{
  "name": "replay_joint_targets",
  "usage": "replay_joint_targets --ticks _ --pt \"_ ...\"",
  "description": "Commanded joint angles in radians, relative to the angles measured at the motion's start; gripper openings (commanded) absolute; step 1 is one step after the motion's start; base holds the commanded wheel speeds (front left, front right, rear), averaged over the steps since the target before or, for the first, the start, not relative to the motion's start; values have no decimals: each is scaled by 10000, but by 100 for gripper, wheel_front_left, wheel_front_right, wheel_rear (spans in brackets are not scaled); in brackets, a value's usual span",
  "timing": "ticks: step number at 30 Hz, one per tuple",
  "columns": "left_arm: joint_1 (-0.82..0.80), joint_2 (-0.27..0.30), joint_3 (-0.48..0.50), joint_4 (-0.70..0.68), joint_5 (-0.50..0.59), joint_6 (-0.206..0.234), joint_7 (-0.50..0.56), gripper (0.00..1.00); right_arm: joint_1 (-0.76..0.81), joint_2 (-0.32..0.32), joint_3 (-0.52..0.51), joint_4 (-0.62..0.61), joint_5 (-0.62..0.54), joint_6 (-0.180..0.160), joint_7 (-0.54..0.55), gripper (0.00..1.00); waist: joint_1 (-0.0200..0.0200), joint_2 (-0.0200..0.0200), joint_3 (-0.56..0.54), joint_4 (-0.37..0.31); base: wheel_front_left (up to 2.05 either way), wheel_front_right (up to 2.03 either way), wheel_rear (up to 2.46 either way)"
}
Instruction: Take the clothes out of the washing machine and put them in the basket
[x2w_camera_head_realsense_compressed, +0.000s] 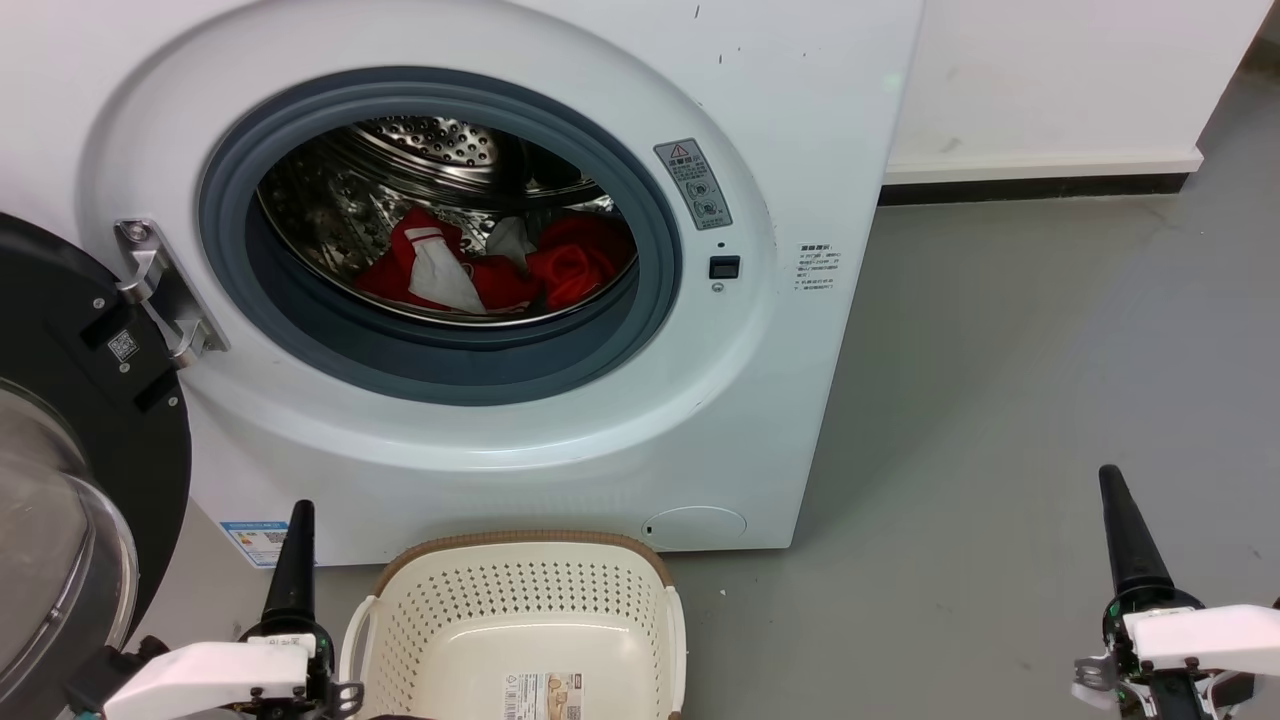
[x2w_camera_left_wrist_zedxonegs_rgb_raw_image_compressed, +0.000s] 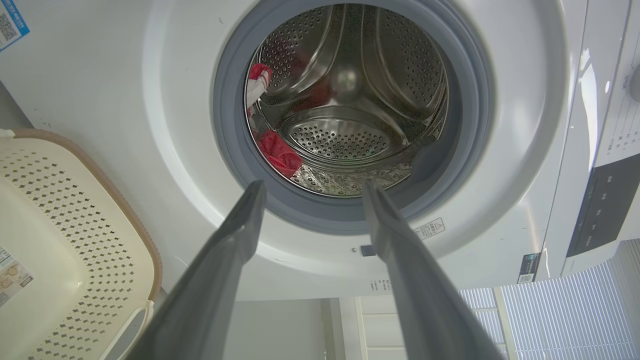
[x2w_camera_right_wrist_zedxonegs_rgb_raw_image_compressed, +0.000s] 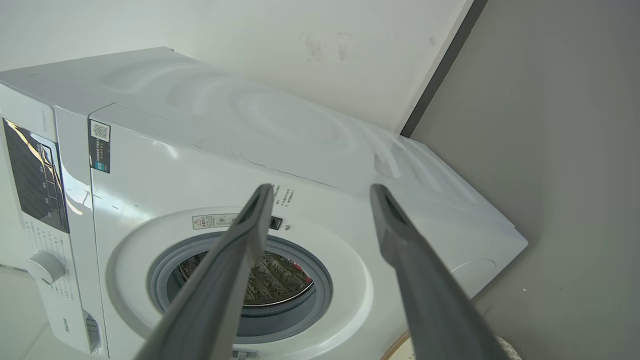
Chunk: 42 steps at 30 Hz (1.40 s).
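Observation:
The washing machine (x2w_camera_head_realsense_compressed: 560, 470) stands with its door (x2w_camera_head_realsense_compressed: 90, 420) swung open to the left. Red clothes (x2w_camera_head_realsense_compressed: 560, 262) with white and pale grey parts lie low in the steel drum (x2w_camera_head_realsense_compressed: 430, 140). The cream basket (x2w_camera_head_realsense_compressed: 520, 600) sits on the floor in front of the machine, holding no garments. My left gripper (x2w_camera_head_realsense_compressed: 301, 515) hovers just left of the basket, open and holding nothing. My right gripper (x2w_camera_head_realsense_compressed: 1110, 480) stands open over bare floor, far to the right. In the left wrist view the left gripper (x2w_camera_left_wrist_zedxonegs_rgb_raw_image_compressed: 314, 189) points at the porthole and clothes (x2w_camera_left_wrist_zedxonegs_rgb_raw_image_compressed: 280, 152). In the right wrist view the right gripper (x2w_camera_right_wrist_zedxonegs_rgb_raw_image_compressed: 322, 192) faces the machine (x2w_camera_right_wrist_zedxonegs_rgb_raw_image_compressed: 310, 165).
The open door's black frame and glass bulge crowd the lower left beside my left arm. Grey floor (x2w_camera_head_realsense_compressed: 1000, 400) stretches right of the machine up to a white wall with a dark skirting (x2w_camera_head_realsense_compressed: 1030, 187). The basket (x2w_camera_left_wrist_zedxonegs_rgb_raw_image_compressed: 65, 240) lies right of my left fingers.

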Motion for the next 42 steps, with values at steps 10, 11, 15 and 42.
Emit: replay_joint_targets --ticks 10,11,15,42 --pt "46 25 43 -1450 2542 636 -441 100 -17 -11 266 -1382 -3618 1 -448 100 0 0 22 18 0 0 0" --pt "70 26 7 -1561 2723 699 -475 100 -5 -12 310 -1486 -3883 1 -478 100 0 0 22 19 0 0 0" --pt "169 27 -154 -2023 3561 844 -613 100 68 -11 424 -1818 -4851 1 -619 100 0 0 29 17 0 0 0" --pt "509 33 -1539 -3289 8547 1745 -1413 100 524 -8 887 -2560 -9603 0 -1422 100 0 0 74 -131 0 0 0"
